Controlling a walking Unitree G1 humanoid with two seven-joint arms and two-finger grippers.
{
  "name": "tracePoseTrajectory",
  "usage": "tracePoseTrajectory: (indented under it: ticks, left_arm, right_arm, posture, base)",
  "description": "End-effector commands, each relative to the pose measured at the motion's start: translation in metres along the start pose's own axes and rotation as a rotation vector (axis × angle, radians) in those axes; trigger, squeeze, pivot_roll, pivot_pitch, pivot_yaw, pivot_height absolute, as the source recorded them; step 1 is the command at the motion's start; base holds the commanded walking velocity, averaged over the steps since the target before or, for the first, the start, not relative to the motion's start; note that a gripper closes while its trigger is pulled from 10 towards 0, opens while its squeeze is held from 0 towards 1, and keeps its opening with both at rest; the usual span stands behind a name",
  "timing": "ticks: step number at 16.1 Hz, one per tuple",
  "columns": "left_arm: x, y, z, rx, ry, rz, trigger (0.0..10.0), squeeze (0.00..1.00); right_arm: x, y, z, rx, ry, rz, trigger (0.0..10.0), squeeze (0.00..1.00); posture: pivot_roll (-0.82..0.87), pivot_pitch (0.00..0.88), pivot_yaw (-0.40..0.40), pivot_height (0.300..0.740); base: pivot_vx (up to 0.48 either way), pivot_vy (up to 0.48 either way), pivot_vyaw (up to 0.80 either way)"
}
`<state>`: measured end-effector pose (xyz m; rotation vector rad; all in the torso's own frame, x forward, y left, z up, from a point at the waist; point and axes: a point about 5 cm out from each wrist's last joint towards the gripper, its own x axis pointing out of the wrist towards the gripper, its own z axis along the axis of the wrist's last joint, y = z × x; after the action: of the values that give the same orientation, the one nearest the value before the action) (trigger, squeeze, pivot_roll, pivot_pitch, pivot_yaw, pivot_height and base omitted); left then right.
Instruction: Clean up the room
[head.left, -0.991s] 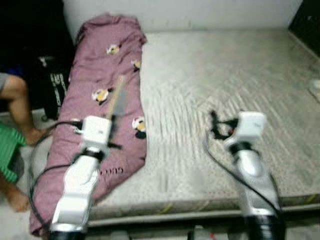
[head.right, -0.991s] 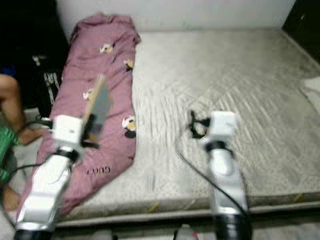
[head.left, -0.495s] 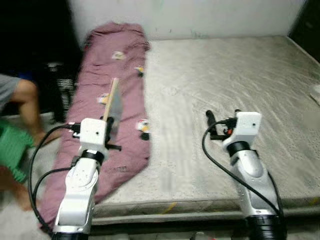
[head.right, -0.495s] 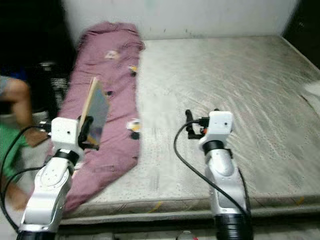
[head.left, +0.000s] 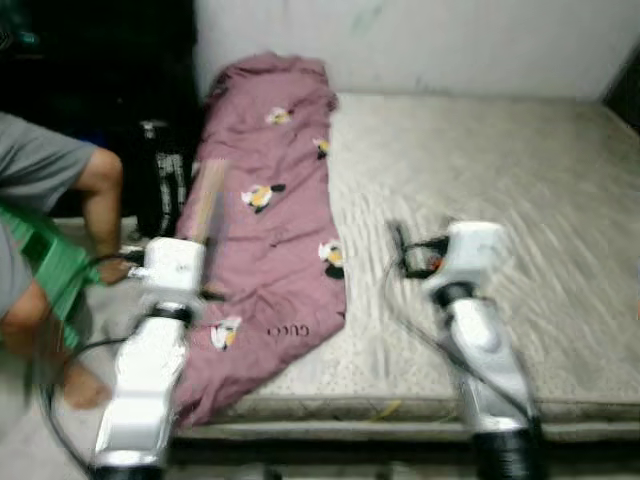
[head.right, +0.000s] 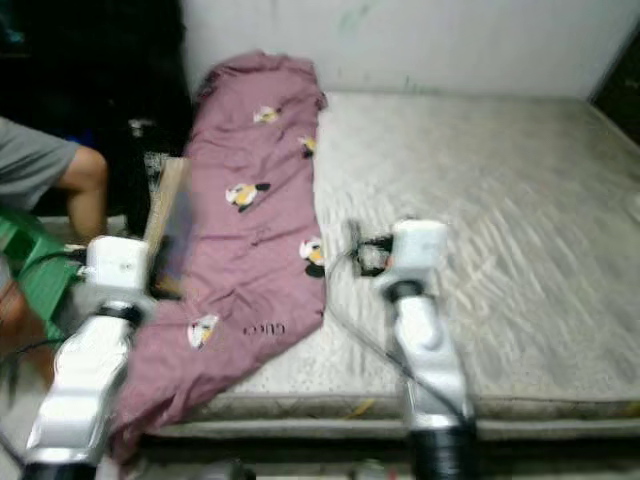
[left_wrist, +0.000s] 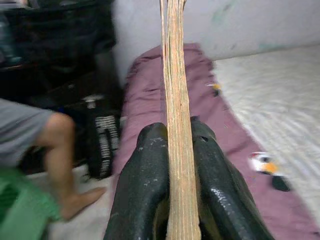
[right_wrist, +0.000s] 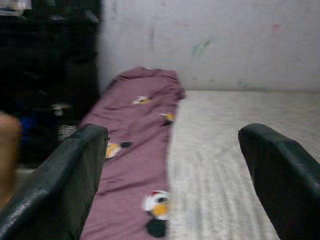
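My left gripper (head.left: 203, 243) is shut on a book with its page edges showing, held upright on its edge; in the left wrist view the book (left_wrist: 174, 100) stands between the two black fingers (left_wrist: 147, 170). It hangs over the left edge of a pink blanket (head.left: 275, 190) with cartoon prints, which lies along the left side of the bare mattress (head.left: 500, 170). My right gripper (head.left: 399, 243) is open and holds nothing; it hovers over the mattress just right of the blanket (right_wrist: 135, 150).
A person (head.left: 45, 175) sits on a green stool (head.left: 55, 268) at the left, with a bare leg beside the bed. A black bag (head.left: 160, 185) stands against dark furniture there. A white wall (head.left: 450, 40) runs behind the mattress.
The whole picture has shifted right, so the camera has turned left; the person and stool show more. The left gripper still holds the book, and the right stays open.
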<state>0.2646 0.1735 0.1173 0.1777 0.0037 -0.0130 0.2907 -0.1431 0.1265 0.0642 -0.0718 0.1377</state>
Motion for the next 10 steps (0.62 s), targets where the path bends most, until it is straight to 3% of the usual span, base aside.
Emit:
tracePoseTrajectory:
  ticks: [1, 6, 10]
  left_arm:
    - [0.0027, -0.0032, 0.0105, 0.005, -0.052, -0.001, 10.0, 0.00]
    - [0.0036, -0.0033, 0.0108, 0.020, -0.061, 0.009, 10.0, 0.00]
    - [0.0018, -0.0052, 0.0131, 0.039, -0.089, 0.019, 10.0, 0.00]
  right_arm:
    - [0.0020, -0.0075, 0.0053, -0.009, -0.013, -0.022, 10.0, 0.00]
    - [-0.0022, -0.0074, 0.0013, -0.014, 0.001, -0.023, 10.0, 0.00]
    - [-0.0014, -0.0083, 0.0009, -0.056, 0.010, -0.014, 10.0, 0.00]
  posture:
    - [-0.02, 0.002, 0.028, 0.740]
    - [-0.02, 0.008, 0.029, 0.740]
    - [-0.02, 0.011, 0.026, 0.740]
  base:
    - [0.000, 0.480, 0.00]
    - [0.000, 0.480, 0.00]
    - [0.000, 0.000, 0.00]
